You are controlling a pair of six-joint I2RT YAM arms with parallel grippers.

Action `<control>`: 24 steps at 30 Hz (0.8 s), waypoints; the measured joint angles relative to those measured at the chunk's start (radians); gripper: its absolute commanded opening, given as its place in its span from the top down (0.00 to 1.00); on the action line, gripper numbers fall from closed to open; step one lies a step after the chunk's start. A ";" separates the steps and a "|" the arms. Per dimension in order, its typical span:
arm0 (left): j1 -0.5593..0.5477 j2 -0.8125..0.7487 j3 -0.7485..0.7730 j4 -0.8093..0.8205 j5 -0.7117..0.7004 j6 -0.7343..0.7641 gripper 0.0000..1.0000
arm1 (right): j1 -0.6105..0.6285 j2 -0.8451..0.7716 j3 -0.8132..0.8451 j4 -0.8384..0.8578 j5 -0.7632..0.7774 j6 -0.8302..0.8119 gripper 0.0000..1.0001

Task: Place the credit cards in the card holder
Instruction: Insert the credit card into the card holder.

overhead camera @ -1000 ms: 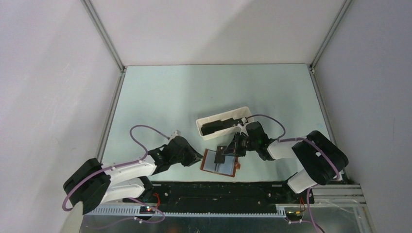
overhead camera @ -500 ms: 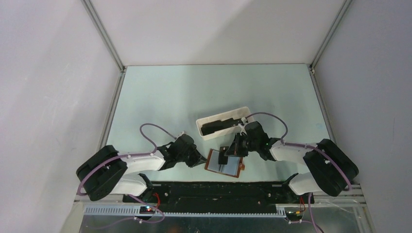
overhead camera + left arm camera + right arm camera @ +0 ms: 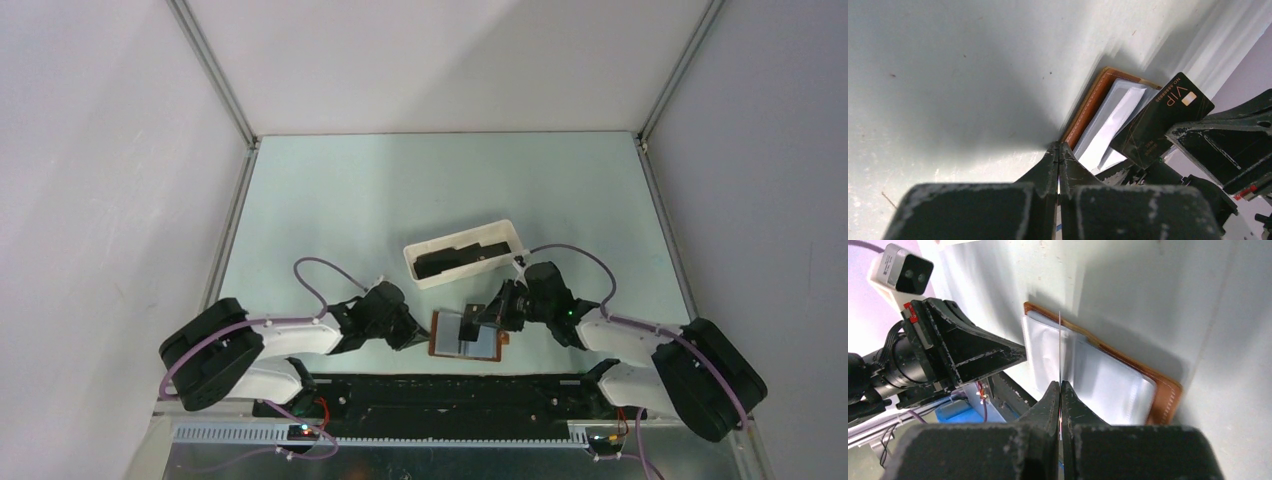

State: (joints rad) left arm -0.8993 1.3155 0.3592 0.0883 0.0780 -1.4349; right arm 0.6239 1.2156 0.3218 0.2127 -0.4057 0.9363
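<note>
The card holder (image 3: pixel 482 346) lies open near the table's front edge, brown outside with pale pockets (image 3: pixel 1118 385). My right gripper (image 3: pixel 481 317) is shut on a black credit card (image 3: pixel 1160 120) marked VIP and holds it slanted over the holder's middle. In the right wrist view this card (image 3: pixel 1060 340) shows edge-on above the fingertips (image 3: pixel 1060 386). My left gripper (image 3: pixel 1058 146) is shut with nothing seen between its fingers, and its tips rest against the holder's brown left edge (image 3: pixel 1089 106). More dark credit cards (image 3: pixel 455 258) lie in the white tray.
The white oblong tray (image 3: pixel 505 229) stands just behind the card holder, angled. The black base rail (image 3: pixel 440 392) runs along the near edge. Both arms crowd the front middle of the pale green table (image 3: pixel 400 190).
My left gripper has moved right to the holder's edge and shut. My right arm has moved slightly right with the card. The holder has turned squarer to the front edge.
</note>
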 measured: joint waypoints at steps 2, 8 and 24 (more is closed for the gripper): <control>-0.008 0.002 0.000 0.000 -0.003 -0.007 1.00 | -0.011 -0.029 -0.021 -0.015 0.006 0.013 1.00; -0.016 0.027 0.007 0.024 0.000 -0.025 1.00 | -0.020 -0.003 -0.045 -0.031 -0.003 0.012 1.00; -0.017 0.051 0.012 0.054 0.008 -0.032 1.00 | -0.068 0.109 -0.097 0.178 -0.117 0.028 1.00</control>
State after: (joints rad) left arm -0.9165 1.3670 0.3710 0.1425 0.0860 -1.4666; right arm 0.5556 1.3247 0.2249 0.3904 -0.5228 0.9642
